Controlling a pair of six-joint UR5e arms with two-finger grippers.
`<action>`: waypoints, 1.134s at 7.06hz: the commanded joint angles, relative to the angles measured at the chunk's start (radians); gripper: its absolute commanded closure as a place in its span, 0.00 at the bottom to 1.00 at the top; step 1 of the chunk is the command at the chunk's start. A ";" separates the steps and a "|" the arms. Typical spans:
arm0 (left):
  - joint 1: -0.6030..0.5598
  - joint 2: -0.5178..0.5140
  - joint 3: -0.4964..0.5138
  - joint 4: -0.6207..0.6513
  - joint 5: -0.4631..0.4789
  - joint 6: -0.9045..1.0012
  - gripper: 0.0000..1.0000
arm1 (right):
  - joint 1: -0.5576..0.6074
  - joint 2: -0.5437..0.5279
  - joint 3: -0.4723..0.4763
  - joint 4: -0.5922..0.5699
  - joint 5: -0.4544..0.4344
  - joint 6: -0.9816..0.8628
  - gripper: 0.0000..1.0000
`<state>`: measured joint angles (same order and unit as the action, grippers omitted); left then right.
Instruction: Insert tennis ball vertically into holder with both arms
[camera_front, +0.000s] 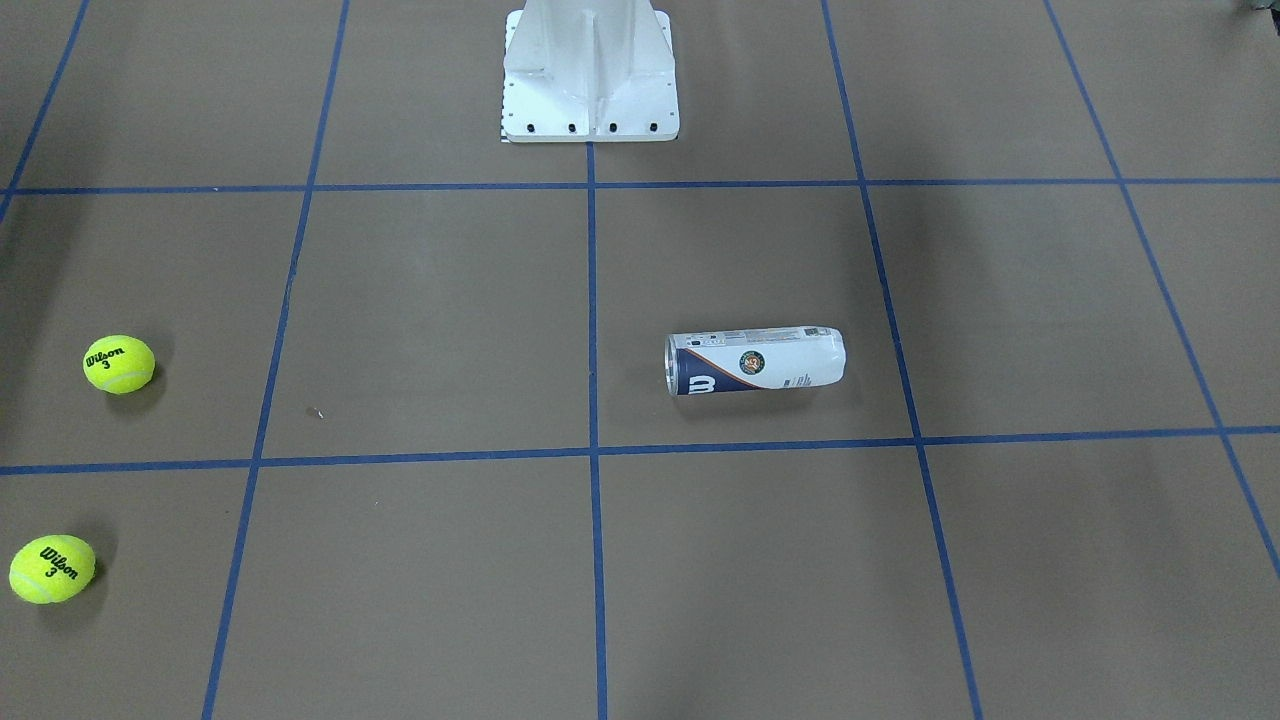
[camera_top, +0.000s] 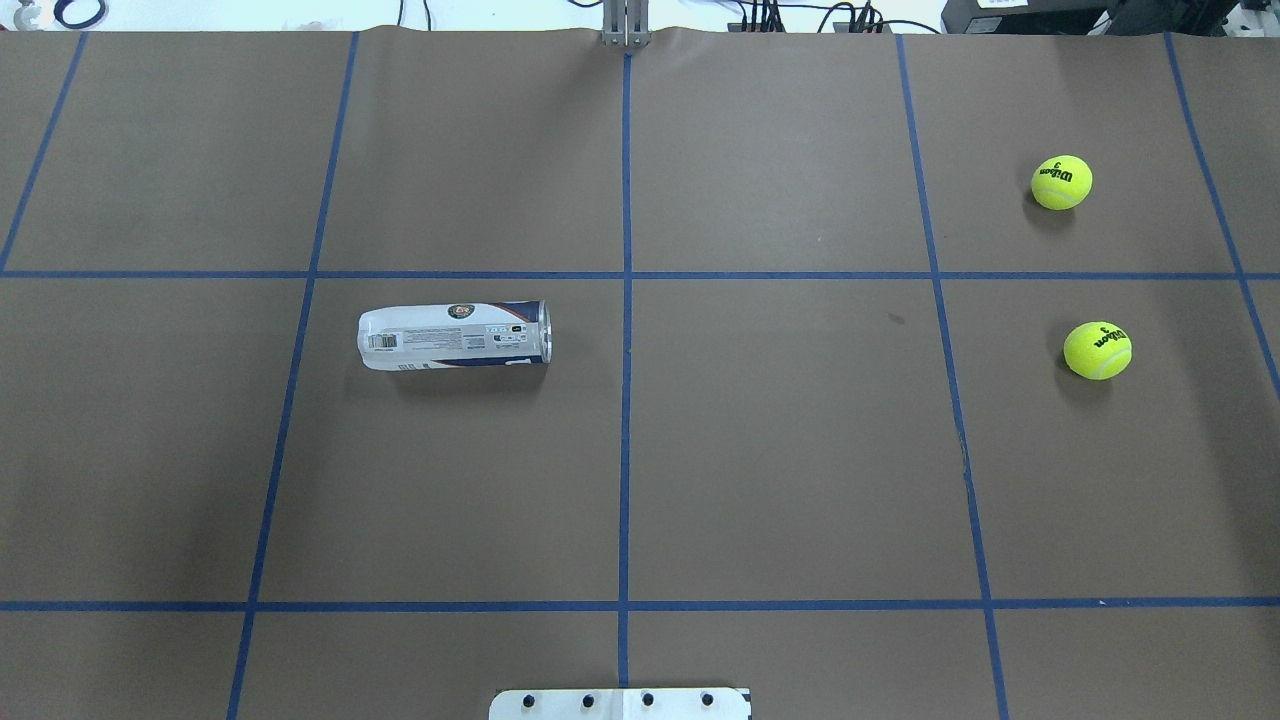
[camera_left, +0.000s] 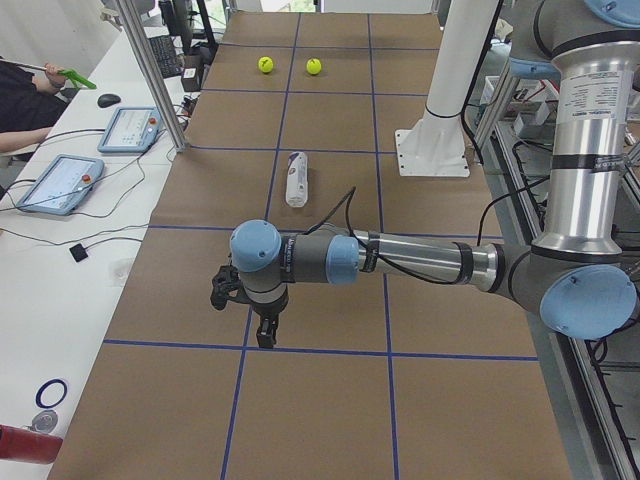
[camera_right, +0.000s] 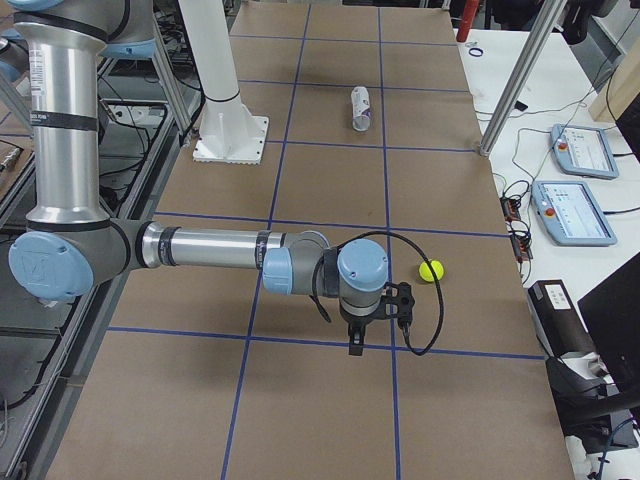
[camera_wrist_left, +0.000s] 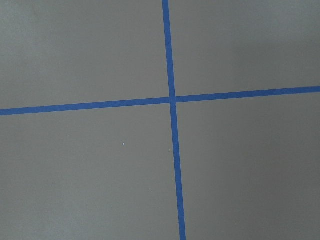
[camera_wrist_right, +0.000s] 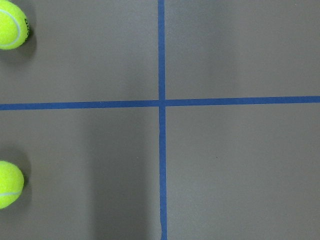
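Observation:
The holder (camera_top: 455, 335) lies on its side on the brown table, left of centre in the overhead view, its open mouth toward the middle; it also shows as holder (camera_front: 755, 361) and holder (camera_left: 296, 178). Two yellow tennis balls (camera_top: 1061, 182) (camera_top: 1097, 350) rest at the far right, apart from each other. The right wrist view catches both balls (camera_wrist_right: 11, 30) (camera_wrist_right: 7, 184) at its left edge. My left gripper (camera_left: 266, 338) hangs over the table's left end, and my right gripper (camera_right: 355, 345) over the right end near one ball (camera_right: 431, 270). I cannot tell whether either is open or shut.
Blue tape lines divide the table into squares. The white robot pedestal (camera_front: 590, 80) stands at the robot's edge. Beside the table are tablets (camera_left: 128, 128), a metal post (camera_left: 150, 75) and a person's arm (camera_left: 30, 90).

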<state>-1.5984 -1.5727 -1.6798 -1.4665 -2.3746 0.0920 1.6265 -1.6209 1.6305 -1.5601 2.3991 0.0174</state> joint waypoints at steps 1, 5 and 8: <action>0.000 0.002 0.000 0.000 0.000 0.000 0.00 | 0.001 -0.001 -0.001 0.000 0.000 -0.001 0.01; -0.002 -0.010 -0.020 -0.084 -0.005 0.011 0.00 | 0.001 0.007 -0.001 0.003 0.003 -0.001 0.01; 0.041 -0.016 -0.054 -0.247 -0.006 0.000 0.00 | 0.001 0.013 0.000 0.006 0.014 0.001 0.01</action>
<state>-1.5843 -1.5847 -1.7271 -1.6616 -2.3802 0.0954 1.6276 -1.6096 1.6296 -1.5553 2.4053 0.0182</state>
